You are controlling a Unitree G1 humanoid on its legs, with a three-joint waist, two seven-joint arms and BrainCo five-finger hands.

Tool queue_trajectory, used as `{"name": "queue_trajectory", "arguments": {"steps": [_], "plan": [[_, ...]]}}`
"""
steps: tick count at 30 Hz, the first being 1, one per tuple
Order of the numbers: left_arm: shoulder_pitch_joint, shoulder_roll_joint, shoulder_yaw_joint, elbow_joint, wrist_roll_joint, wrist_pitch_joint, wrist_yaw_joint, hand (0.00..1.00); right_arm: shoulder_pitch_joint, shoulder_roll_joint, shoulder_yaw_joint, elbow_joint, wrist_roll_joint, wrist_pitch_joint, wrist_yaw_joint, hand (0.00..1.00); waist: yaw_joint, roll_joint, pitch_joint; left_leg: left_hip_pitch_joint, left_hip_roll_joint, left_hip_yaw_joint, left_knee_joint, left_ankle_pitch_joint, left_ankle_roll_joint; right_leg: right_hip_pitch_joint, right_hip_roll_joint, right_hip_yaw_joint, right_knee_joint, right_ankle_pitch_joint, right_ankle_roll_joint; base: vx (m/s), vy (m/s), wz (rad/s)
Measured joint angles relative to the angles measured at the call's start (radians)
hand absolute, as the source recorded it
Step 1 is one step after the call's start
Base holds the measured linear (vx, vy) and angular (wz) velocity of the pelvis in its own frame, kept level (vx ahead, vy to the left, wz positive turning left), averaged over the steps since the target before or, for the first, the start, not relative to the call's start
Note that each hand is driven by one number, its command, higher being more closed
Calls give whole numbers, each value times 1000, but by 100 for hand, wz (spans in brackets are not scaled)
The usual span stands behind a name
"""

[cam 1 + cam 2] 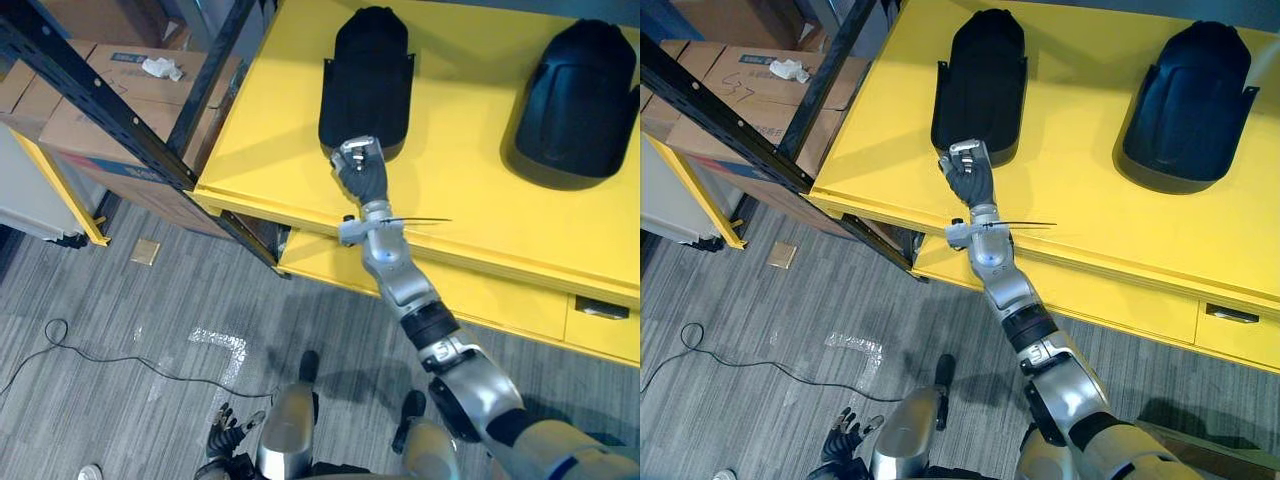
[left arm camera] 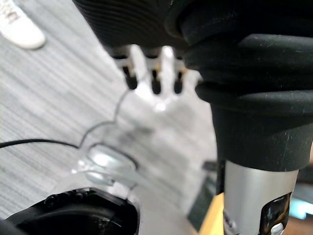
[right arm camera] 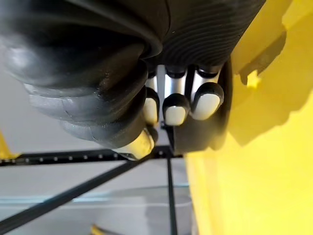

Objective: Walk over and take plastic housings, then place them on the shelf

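My right hand on one of two housings on the shelf.

One yellow shelf [image 1: 470, 200] spreads under and beyond my right hand [image 1: 362, 172]. Two black plastic housings lie on it, well apart. The first housing [image 1: 368, 70] stretches straight ahead of my fingers [image 3: 175, 105], which are curled shut against its near end, not grasping it, the thumb just beside them. The second housing [image 1: 578, 100] sits off to that hand's right, untouched. One black rack beam [image 1: 100, 105] crosses to the hand's left. My left hand [image 1: 225, 428] hangs low, well behind and left of the right one, loose and holding nothing.
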Motion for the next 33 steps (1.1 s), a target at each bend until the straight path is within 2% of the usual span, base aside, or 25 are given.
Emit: {"name": "queue_trajectory", "arguments": {"steps": [5, 6, 10, 16, 18, 19, 21, 23, 24, 25, 27, 30, 33], "plan": [[0, 4, -7, 2, 2, 1, -1, 0, -1, 0, 2, 0, -32, 0, -2, 100, 0, 8, 4, 3, 1, 0, -9, 7, -2, -4, -1, 0, 10, -3, 0, -8, 0, 0], [0, 4, -7, 3, 2, 0, -1, 0, -5, 0, 2, 0, -32, 0, -1, 0, 0, 8, 4, 4, 1, 0, -16, 13, -2, -7, -1, 0, 10, -3, 0, 0, 0, 0], [0, 3, -7, 6, 4, -5, -3, 0, -32, 0, 5, -13, -30, -17, -1, 0, -2, 8, 4, 9, 5, 4, -23, 20, -4, -8, 2, 4, 10, -3, 0, 3, -7, -2], [2, 3, -4, 13, 27, -11, -2, 0, -5, -7, -3, -247, -29, -44, -4, 0, -11, 4, 2, 76, 22, 27, -70, 34, -13, 37, 17, 17, -11, -1, -1, 3, -20, -10], [9, 5, 4, 15, 54, -16, -1, 0, 16, -8, -14, -269, -30, -40, -3, 0, -25, -16, -9, 89, 28, 31, -99, 44, -18, 42, 26, 18, -28, 6, -4, 9, -33, -5], [10, 16, 6, 17, 62, -20, -1, 0, 36, -9, -27, -269, -30, -29, -3, 0, -28, -33, -19, 91, 36, 35, -115, 52, -20, 45, 38, 18, -54, 21, -8, 20, -34, -9], [10, 17, 15, 23, 66, -23, 0, 0, 63, -9, -42, -267, -28, -19, -4, 0, -29, -47, -26, 104, 43, 40, -133, 58, -22, 61, 48, 19, -84, 36, -9, 34, -19, -11], [11, 15, 44, 53, 81, -24, 5, 0, 108, -10, -53, -263, -12, -8, -4, 0, -30, -76, -47, 139, 49, 58, -154, 59, -23, 101, 57, 23, -135, 54, -7, 60, -10, -17], [12, 16, 44, 56, 91, -22, 8, 0, 112, -12, -59, -263, -3, -4, -4, 0, -31, -82, -53, 146, 50, 61, -159, 59, -23, 109, 59, 24, -146, 58, -7, 64, -16, -13], [13, 24, 46, 63, 102, -20, 20, 0, 123, -15, -67, -256, 32, 11, -4, 0, -31, -99, -90, 145, 53, 68, -164, 60, -24, 112, 65, 28, -170, 68, -9, 52, -14, -9], [12, 23, 55, 73, 102, -19, 30, 0, 125, -15, -70, -232, 41, 28, -3, 0, -31, -106, -106, 153, 54, 71, -165, 60, -24, 125, 67, 28, -182, 71, -8, 53, -11, -6], [13, 15, 75, 92, 102, 0, 46, 0, 133, -13, -69, -135, 79, 97, -4, 0, -30, -113, -136, 185, 55, 76, -168, 59, -24, 163, 70, 27, -198, 72, -8, 14, -3, -1], [12, 13, 90, 92, 96, 9, 46, 0, 132, -7, -87, -34, 119, 125, -55, 0, -28, -111, -137, 183, 60, 74, -164, 59, -24, 165, 75, 26, -197, 77, -11, -31, -8, 1]]}}
